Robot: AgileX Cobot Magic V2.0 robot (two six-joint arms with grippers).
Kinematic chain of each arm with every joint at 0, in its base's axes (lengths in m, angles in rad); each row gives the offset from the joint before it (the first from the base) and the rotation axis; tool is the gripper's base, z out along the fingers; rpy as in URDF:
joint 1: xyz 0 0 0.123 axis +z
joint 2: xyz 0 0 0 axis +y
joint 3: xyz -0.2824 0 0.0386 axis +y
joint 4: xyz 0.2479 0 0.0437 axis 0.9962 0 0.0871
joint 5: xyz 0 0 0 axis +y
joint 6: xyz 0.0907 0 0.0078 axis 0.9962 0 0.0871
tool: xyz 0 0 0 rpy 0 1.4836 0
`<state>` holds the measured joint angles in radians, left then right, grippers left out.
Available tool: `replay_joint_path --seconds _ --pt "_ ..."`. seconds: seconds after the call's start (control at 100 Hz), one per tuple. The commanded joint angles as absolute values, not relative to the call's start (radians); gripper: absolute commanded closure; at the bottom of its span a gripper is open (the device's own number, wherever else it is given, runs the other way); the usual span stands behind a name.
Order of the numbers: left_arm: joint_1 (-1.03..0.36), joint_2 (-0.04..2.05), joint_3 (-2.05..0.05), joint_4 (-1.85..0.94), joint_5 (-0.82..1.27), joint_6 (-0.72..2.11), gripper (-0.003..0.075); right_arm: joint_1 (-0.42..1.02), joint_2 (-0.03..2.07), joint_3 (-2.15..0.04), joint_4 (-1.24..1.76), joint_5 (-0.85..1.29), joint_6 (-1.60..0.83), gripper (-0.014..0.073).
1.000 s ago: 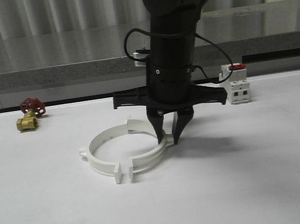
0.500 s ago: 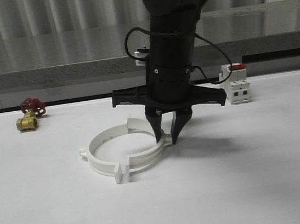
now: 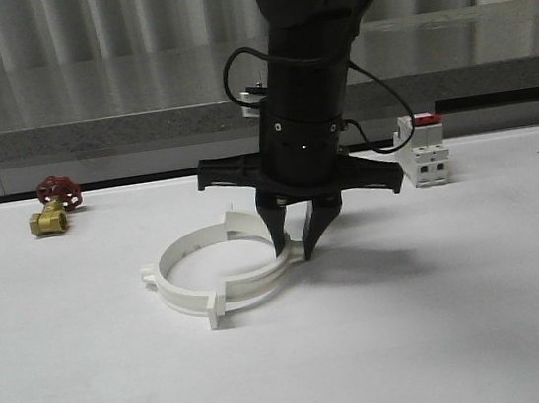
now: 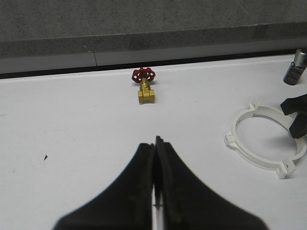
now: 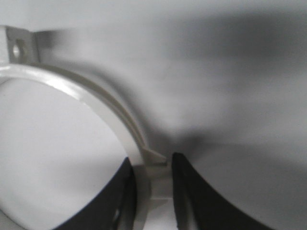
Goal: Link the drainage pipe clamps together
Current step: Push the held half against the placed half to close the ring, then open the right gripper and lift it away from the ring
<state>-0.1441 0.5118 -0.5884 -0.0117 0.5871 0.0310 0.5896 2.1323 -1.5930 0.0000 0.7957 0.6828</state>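
Observation:
Two white drainage pipe clamps (image 3: 221, 267) lie on the white table as one ring; their front tabs (image 3: 216, 314) touch. The left half (image 3: 168, 277) rests free. My right gripper (image 3: 294, 249) points straight down over the right half (image 3: 263, 282) and is partly open around its wall at the small side tab, one finger inside the ring and one outside. In the right wrist view the curved wall (image 5: 98, 102) runs into the gripper (image 5: 152, 167). The left gripper (image 4: 157, 142) hovers shut and empty over bare table, left of the ring (image 4: 261, 155).
A brass valve with a red handwheel (image 3: 54, 206) sits at the far left near the table's back edge. A white breaker with a red top (image 3: 422, 151) stands at the back right. A grey ledge (image 3: 92, 135) runs behind the table.
My right gripper has slid the right half leftward. The gap between the front tabs has closed, and the two halves now meet there.

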Motion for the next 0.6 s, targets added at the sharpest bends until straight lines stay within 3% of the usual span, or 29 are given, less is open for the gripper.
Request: replay_joint_path --seconds 0.0,0.29,0.59 --pt "-0.144 0.515 -0.615 -0.014 0.514 0.027 0.0741 0.589 2.073 -1.624 0.015 0.774 0.680 0.0371" --pt "-0.144 0.515 -0.615 -0.014 0.514 0.027 0.0741 0.589 2.073 -1.624 0.018 0.771 0.680 0.0148" --pt "-0.144 0.515 -0.615 -0.014 0.514 0.027 0.0741 0.580 2.027 -1.624 0.018 0.731 0.577 0.0141"
